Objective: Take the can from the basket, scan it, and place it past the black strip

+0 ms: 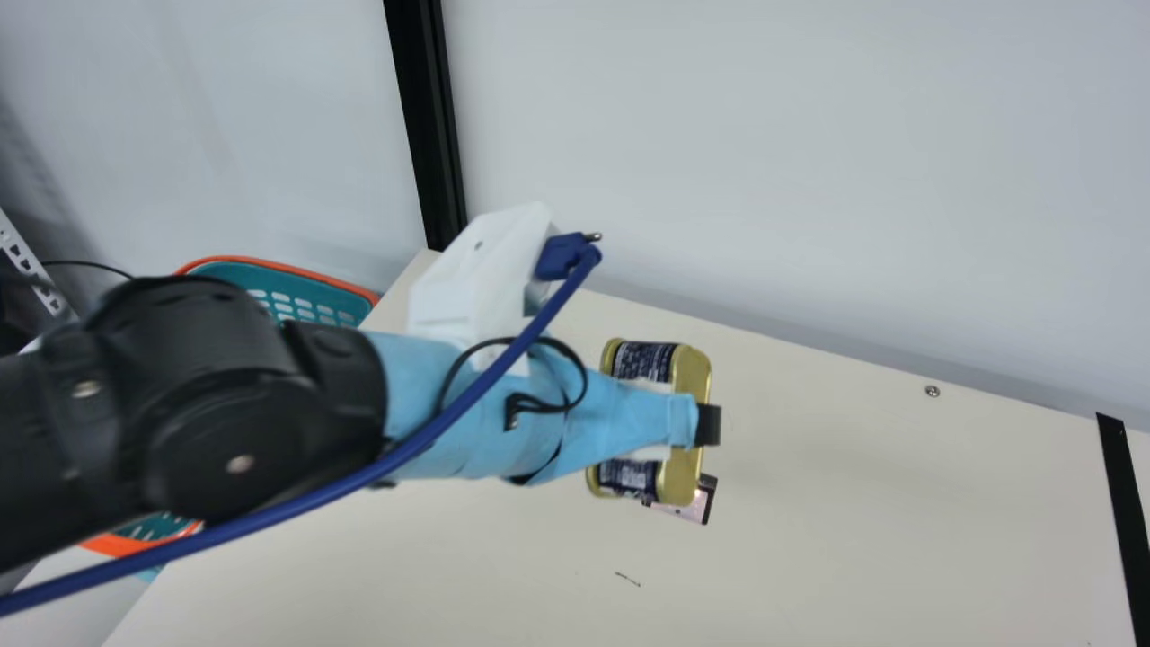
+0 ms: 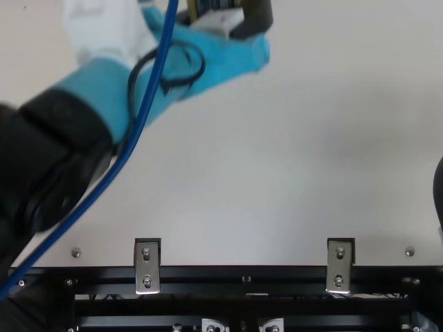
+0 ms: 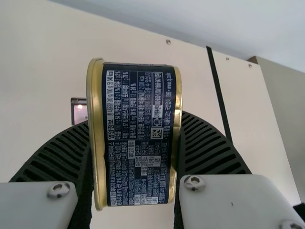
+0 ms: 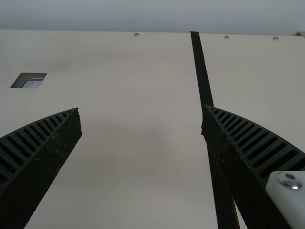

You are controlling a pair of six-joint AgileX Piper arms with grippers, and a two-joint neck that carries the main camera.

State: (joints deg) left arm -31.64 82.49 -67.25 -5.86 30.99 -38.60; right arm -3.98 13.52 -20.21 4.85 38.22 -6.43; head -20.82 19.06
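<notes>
While the basket is being partly hidden behind the left arm at the main view's left, the can is being held above the table in the left gripper, whose fingers are being clamped on its gold end faces. By this grip the printed wall is being left uncovered, presumably so that a code can be read. One printed side is being presented to the left wrist camera; if the wanted code is on it, a turn towards the scanner window may be needed. That window, let into the table, is being partly overlapped by the can in the main view; whether a scan is being registered cannot be told. Farther right, the black strip is being treated as the line to be crossed afterwards. In the right wrist view, the right gripper is being held with jaws apart, apparently because one arm is being judged sufficient.
</notes>
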